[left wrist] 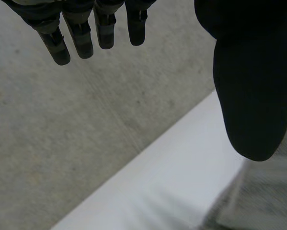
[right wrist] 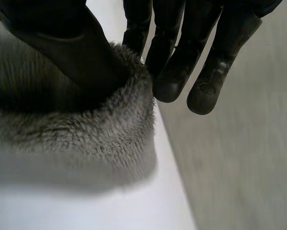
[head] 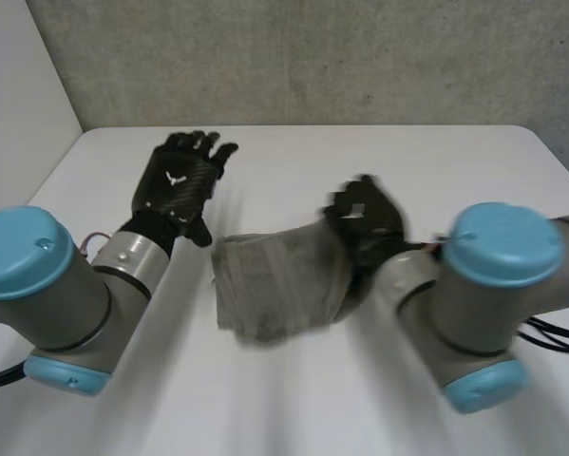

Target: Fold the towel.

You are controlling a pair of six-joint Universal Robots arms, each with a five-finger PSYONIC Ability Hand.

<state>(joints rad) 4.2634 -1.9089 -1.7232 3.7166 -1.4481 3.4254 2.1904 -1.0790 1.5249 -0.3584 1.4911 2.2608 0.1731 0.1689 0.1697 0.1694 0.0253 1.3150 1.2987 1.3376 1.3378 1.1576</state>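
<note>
head view: we see the grey towel [head: 275,280] lying in a bunched, roughly rectangular heap on the white table [head: 293,152], near the middle and towards the robot's side. it may be doubled over, though the blur here leaves us unsure. the right hand [head: 365,214] is at the towel's right edge. the left hand [head: 178,180] is close beside the cloth, over the table's left part, with its back towards the camera and its fingers pointing at the concrete wall [head: 312,57].

left wrist view: we find the left hand's fingers [left wrist: 81,38] straight and spread away from the thumb [left wrist: 251,96], with nothing between them. past the thumb a bit of the towel lies on the table.

right wrist view: we see the right hand clamped on the towel. its thumb [right wrist: 62,43] presses into the fuzzy pile from one side and its fingers [right wrist: 169,81] curl against the cloth's edge from the other, so that the edge is pinched between them. the table's edge runs just beyond the fingertips, with the grey wall past it.
</note>
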